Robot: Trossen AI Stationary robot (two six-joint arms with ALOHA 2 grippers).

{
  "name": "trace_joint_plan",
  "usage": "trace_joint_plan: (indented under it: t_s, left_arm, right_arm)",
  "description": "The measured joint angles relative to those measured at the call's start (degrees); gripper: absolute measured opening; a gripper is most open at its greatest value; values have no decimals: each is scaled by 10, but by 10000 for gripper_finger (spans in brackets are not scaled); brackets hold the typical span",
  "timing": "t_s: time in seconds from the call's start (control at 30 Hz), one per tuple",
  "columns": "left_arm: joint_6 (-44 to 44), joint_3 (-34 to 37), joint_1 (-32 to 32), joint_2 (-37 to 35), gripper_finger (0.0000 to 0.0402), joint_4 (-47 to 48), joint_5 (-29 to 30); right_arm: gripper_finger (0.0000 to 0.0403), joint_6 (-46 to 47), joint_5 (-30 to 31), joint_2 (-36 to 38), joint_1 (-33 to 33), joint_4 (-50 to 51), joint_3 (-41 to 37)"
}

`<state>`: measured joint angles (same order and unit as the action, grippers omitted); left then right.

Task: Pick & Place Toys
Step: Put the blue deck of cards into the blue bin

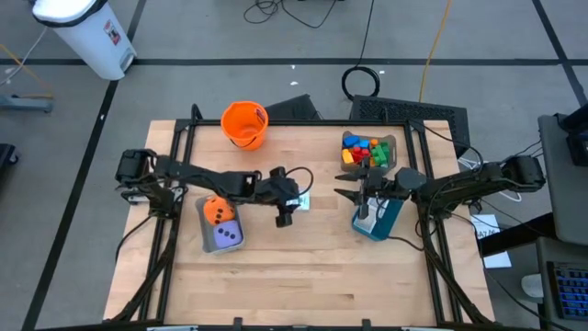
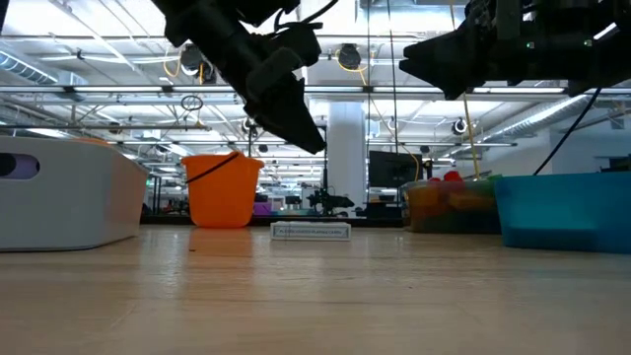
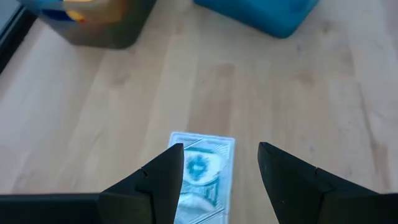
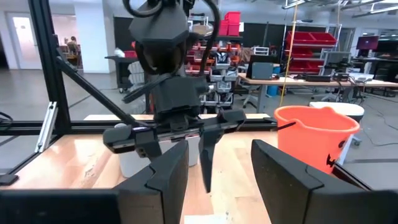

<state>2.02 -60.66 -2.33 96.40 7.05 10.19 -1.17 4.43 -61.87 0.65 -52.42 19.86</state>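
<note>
Wooden table [image 1: 303,267], white picture card [image 3: 202,168], print unreadable.

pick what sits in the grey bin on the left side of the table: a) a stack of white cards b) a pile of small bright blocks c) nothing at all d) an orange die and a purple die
d: the high view shows the grey bin holding an orange dotted die and a purple dotted die; the small bright blocks lie in another container at the table's far right.
</note>
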Motion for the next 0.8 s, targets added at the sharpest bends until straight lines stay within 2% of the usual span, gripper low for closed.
trace_joint_plan:
  t_s: [0.13,0.6,0.8]
  left_arm:
    - [7,-19,13,0,214,33,3]
    - [11,-28,19,-5,214,34,3]
    - [11,-28,26,-5,218,43,-49]
  right_arm:
    - [166,0,0,0,1,6,0]
    - [166,7,-2,0,1,27,0]
    - [166,7,-1,0,1,30,0]
